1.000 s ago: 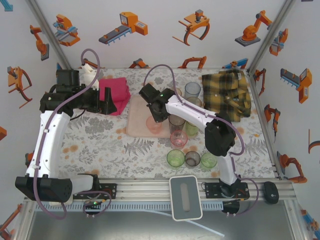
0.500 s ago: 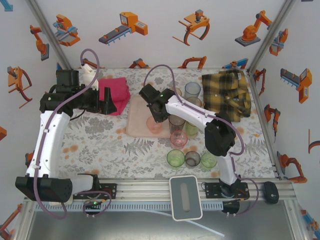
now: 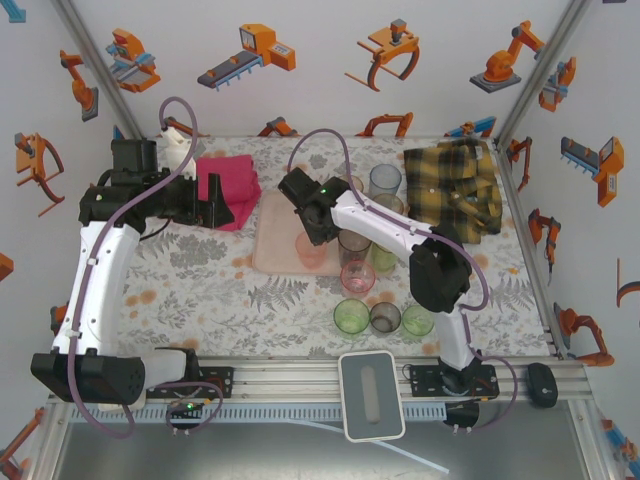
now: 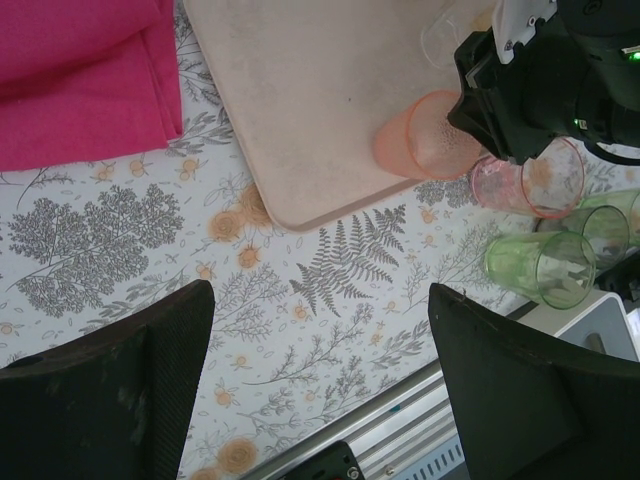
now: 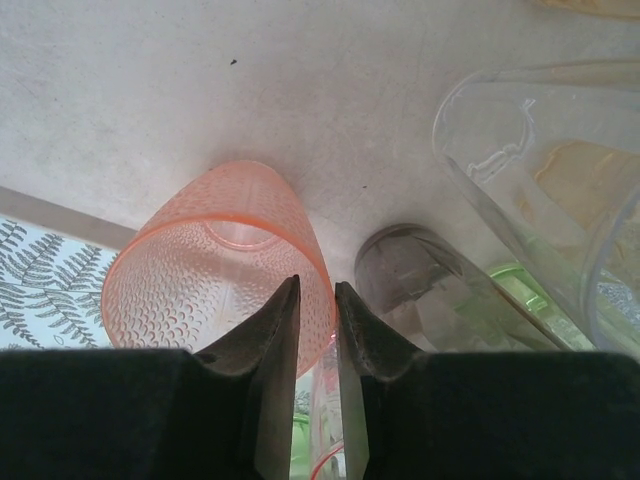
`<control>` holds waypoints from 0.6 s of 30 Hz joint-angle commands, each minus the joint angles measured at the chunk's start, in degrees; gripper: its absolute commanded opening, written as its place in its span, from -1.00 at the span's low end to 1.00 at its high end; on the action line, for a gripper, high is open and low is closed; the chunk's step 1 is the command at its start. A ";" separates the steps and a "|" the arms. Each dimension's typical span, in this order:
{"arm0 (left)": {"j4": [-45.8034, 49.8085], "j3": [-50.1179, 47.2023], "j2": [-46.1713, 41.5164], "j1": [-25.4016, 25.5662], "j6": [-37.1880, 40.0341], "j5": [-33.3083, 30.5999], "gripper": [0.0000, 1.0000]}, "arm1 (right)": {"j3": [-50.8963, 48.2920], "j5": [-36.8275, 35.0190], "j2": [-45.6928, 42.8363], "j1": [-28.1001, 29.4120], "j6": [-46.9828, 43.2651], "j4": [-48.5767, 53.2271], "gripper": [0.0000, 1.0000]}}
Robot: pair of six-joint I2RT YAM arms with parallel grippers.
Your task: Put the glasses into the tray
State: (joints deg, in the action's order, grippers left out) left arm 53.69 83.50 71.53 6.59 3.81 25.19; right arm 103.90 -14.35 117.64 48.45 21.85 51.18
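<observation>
Where the right gripper hangs over the tray, its black body hides the far rim of the orange tumbler in the top view; whether the tumbler's base rests on the tray or sits just clear of it cannot be told; the right wrist view cuts both fingers off at the bottom edge, and a clear tumbler runs out of frame at the right. The right gripper's fingers are drawn nearly together, pinching the orange tumbler's wall at the rim, one finger inside the mouth and one outside; the tumbler is over the tray's near middle part, close to the tray's edge.

The left gripper hovers above the floral table with its fingers spread wide and nothing between them; only their dark inner faces show, cut off below; the magenta towel lies just beside the tray's left edge.

On the tray, a smoky grey tumbler stands just beside the orange one on the right, touching or nearly so; off the tray, a pink tumbler stands just in front of it, and green tumblers nearer still; the plaid shirt lies well apart at the far right.
</observation>
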 commanded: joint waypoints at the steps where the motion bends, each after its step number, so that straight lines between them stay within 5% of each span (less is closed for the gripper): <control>1: -0.52 -0.78 -1.26 -0.44 -0.66 1.36 0.61 | 1.90 -1.97 -0.32 -0.29 -0.40 2.35 -0.48; 18: -0.62 -0.98 -1.43 -0.79 -1.13 1.94 0.61 | 6.74 -2.22 1.27 -0.23 -1.79 4.27 -0.38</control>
State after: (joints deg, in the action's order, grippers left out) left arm 53.56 83.18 71.29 6.26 3.44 25.58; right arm 108.79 -14.76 117.64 48.45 20.97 53.69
